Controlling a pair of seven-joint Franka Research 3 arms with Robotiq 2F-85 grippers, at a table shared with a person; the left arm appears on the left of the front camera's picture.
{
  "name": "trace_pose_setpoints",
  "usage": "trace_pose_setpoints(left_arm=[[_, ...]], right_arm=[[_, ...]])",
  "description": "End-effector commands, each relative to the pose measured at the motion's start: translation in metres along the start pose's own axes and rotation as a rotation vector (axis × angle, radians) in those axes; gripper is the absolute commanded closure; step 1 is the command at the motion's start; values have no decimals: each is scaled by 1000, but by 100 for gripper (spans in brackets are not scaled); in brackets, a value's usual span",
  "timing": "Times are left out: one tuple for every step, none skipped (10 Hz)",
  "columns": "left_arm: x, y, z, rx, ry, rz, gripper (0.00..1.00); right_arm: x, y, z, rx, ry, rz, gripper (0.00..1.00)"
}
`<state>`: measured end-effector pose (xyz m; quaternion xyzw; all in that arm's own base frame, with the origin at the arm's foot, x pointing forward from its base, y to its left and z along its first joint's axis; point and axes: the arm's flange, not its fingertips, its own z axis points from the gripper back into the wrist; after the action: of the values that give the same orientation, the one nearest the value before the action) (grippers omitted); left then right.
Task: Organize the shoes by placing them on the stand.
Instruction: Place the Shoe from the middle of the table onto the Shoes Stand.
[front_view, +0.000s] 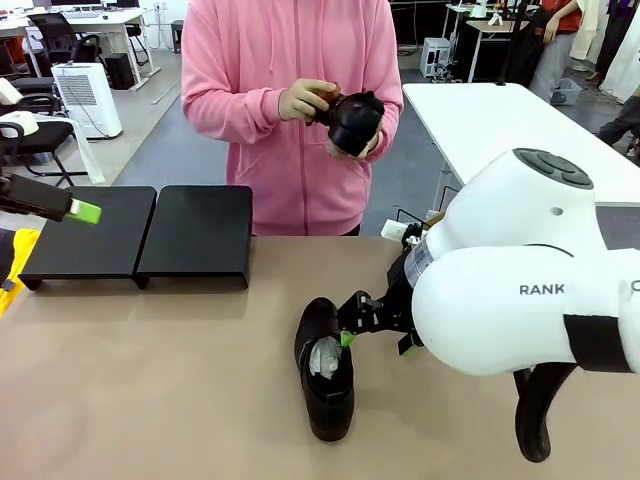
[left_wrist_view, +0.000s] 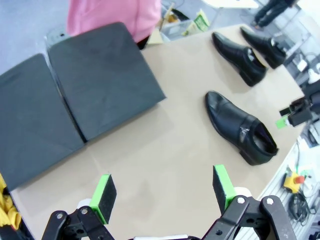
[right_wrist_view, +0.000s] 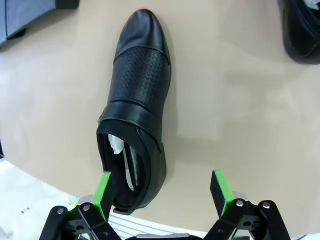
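- Three shoes (left_wrist_view: 240, 127) are lying on the table (left_wrist_view: 165, 145), apart from the stand (left_wrist_view: 100, 85) at its far left.
- Person's hands (front_view: 305, 100) are holding a fourth shoe (front_view: 355, 120) at chest height, beyond the far edge.
- Right gripper (right_wrist_view: 162, 187) is hovering with jaws spread wide by the nearest shoe's paper-stuffed heel.
- Left gripper (left_wrist_view: 163, 187) is hanging open over bare table, gripping nothing.

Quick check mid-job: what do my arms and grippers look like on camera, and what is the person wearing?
Right arm: bulky, rounded white shell with dark "RANK" lettering and a black band. Left gripper and right gripper: both black, tipped with bright green pads. The person's sleeves are long and pink.
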<state>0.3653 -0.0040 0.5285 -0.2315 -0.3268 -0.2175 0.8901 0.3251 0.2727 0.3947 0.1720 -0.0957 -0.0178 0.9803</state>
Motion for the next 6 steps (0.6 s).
trace_pose_setpoints(left_arm=[[-17, -76, -39, -108, 35, -86, 0], [-25, -111, -51, -92, 53, -83, 0], [-31, -139, -58, -67, 65, -29, 0], [-37, -166, -67, -34, 91, 3, 0], [-45, -193, -83, 30, 199, 29, 0], [-55, -212, -93, 105, 299, 51, 0]], right_arm=[[-8, -38, 37, -63, -102, -155, 0], [-5, -66, 56, -102, -157, -249, 0], [-2, -92, 67, -112, -174, -313, 0], [0, -112, 74, -128, -186, -359, 0], [4, -133, 78, -151, -195, -416, 0], [4, -152, 80, -177, -187, -481, 0]])
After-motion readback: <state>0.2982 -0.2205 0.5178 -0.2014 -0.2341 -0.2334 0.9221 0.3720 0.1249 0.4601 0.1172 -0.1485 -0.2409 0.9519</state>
